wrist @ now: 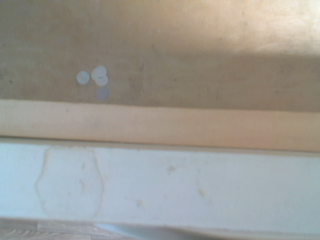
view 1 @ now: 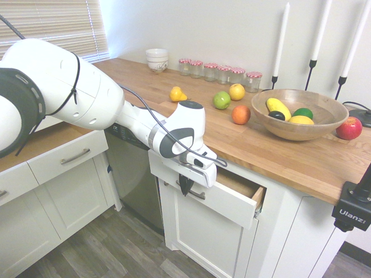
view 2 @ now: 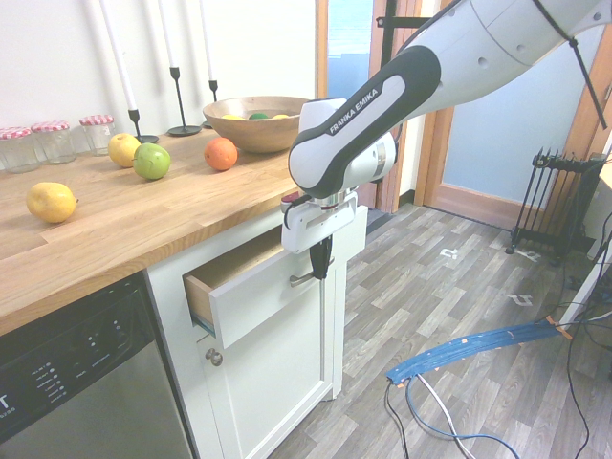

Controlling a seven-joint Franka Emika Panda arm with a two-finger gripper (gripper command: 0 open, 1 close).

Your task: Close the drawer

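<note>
Now the jaws hang closed, holding nothing, pointing straight down right in front of the drawer point(view 1: 223, 200), against its white front by the bar handle point(view 2: 302, 279). That drawer stands partly open beneath the wooden tabletop point(view 1: 174, 116). Farther back, a wooden bowl point(view 1: 298, 113) holds fruit.

Bright daylight washes both exterior views, glaring on the wooden butcher-block worktop point(view 1: 301, 156) toward twelve o'clock; the wrist view is soft, half-shadowed.
</note>
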